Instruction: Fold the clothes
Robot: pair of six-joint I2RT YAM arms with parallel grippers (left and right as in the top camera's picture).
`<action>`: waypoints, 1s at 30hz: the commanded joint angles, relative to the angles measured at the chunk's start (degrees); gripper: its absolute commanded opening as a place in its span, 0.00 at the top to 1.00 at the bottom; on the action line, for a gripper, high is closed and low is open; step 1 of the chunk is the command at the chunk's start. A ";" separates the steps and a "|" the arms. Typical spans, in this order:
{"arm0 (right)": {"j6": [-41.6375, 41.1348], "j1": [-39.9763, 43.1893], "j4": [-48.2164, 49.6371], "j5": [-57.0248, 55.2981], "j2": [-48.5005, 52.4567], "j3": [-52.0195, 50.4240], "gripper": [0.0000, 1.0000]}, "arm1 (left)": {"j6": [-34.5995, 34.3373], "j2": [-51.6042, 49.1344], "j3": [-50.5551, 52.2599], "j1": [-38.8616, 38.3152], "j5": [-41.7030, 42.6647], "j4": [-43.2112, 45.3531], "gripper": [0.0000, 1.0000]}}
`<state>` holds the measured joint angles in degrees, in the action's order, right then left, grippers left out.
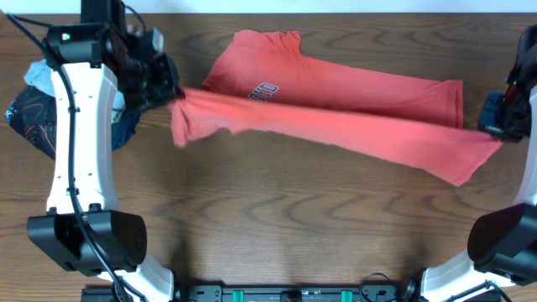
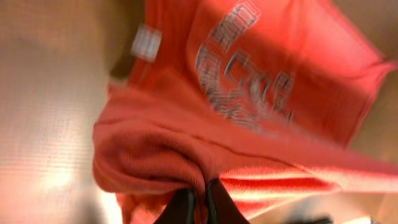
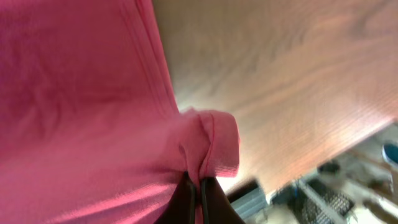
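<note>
Two grippers pinch the red T-shirt [image 1: 352,92], the left gripper [image 1: 173,94] on one end and the right gripper [image 1: 496,128] on the other, with half lifted over the half on the table [image 1: 277,218], so it seems best to move both together and lay it down flat.

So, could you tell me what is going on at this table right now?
The two arms are folding a red T-shirt on the table. The left gripper is shut on one end of a lifted edge and the right gripper on the other, with the cloth stretched between them over the part that lies flat. A heap of other clothes sits at the far left.
</note>
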<state>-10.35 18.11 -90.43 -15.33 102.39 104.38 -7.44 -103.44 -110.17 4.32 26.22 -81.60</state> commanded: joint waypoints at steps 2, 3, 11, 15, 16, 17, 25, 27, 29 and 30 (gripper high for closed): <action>-4.00 1.51 -0.98 -3.98 0.42 -3.15 0.99 | 2.05 0.35 3.28 1.40 -5.95 -4.17 0.94; -4.02 1.51 -1.03 -3.26 0.42 -4.33 0.99 | 2.03 0.35 4.57 1.40 -5.90 -4.92 0.94; -6.80 1.51 0.92 -0.72 0.42 -17.73 0.99 | 0.94 0.35 18.36 1.40 -5.88 -5.81 0.94; -8.13 1.62 1.66 -0.74 0.37 -22.86 0.99 | 1.01 0.35 23.39 1.40 -5.90 -7.37 0.94; -8.13 1.73 1.77 -0.74 0.37 -23.63 0.99 | 1.01 0.35 24.06 1.40 -5.90 -7.80 0.94; -8.46 1.84 1.77 -0.74 0.37 -24.22 0.99 | 1.01 0.37 24.57 1.40 -5.90 -8.33 0.94; -9.86 1.99 2.05 -0.72 -0.13 -24.68 0.99 | 1.36 0.39 24.74 1.40 -9.03 -11.02 0.94; -10.21 2.16 2.49 -0.24 -0.17 -24.68 0.99 | 0.74 0.39 24.74 1.40 -11.23 -11.26 0.94; -9.94 2.23 2.58 2.73 -0.17 -24.68 0.99 | -0.31 0.39 24.74 1.40 -12.46 -11.43 0.94; -8.68 2.19 2.54 5.27 -0.17 -24.68 0.99 | -0.31 0.39 24.74 1.40 -12.39 -11.50 0.94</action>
<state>-18.90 19.62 -88.20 -12.82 102.56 79.75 -6.87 -103.42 -85.56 5.19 18.15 -92.23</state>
